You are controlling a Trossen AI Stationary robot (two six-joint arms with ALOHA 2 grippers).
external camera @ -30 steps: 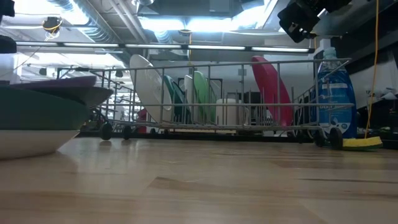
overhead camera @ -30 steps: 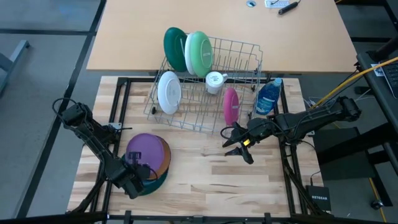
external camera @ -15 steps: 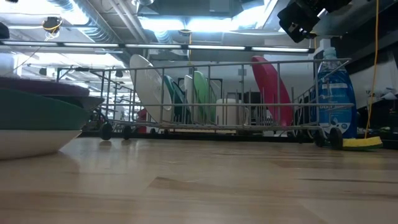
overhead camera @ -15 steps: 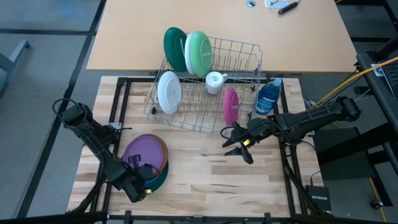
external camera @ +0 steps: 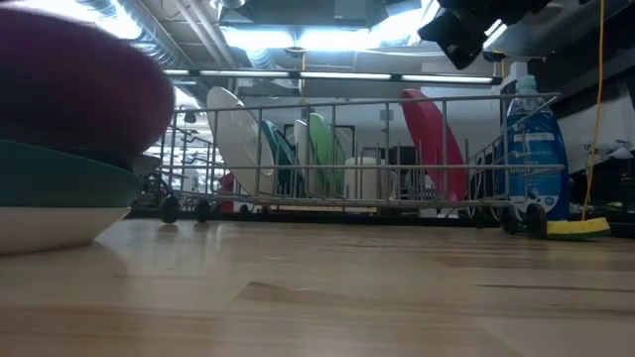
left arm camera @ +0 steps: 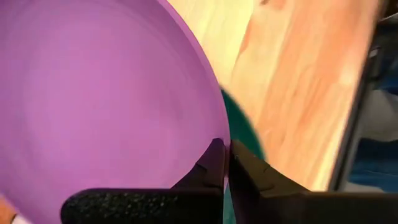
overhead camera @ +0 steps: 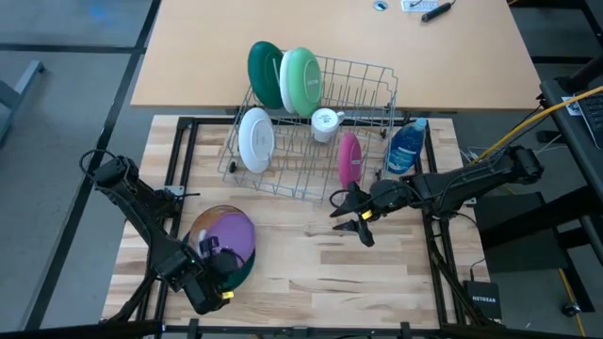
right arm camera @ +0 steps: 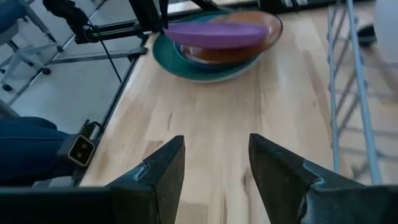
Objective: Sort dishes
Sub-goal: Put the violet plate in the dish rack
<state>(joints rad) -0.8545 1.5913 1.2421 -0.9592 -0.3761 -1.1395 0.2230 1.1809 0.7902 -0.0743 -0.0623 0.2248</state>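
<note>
Near the table's front left corner, seen from above, my left gripper [overhead camera: 209, 273] has its fingers pinched on the rim of the purple plate [overhead camera: 229, 236], which sits tilted over the stack: an amber bowl [overhead camera: 209, 218] in a teal bowl [overhead camera: 241, 270]. The rack [overhead camera: 367, 89] lies toward the back edge, beyond the plate from the fingers, so I judge the plate must travel away from the left arm. My right gripper [overhead camera: 350, 215] hovers mid-table just before the rack, fingers spread and empty, nearer the rack than the left.

In the low view, the purple plate [external camera: 69, 89] blurs above the teal bowl [external camera: 60, 178]; a pink plate [external camera: 429, 129] stands upright in the rack.

In the left wrist view, both fingertips [left arm camera: 214, 165] close on the plate's [left arm camera: 99, 93] edge.

In the right wrist view, the open fingers [right arm camera: 165, 168] face the stack [right arm camera: 217, 46] across bare wood.
</note>
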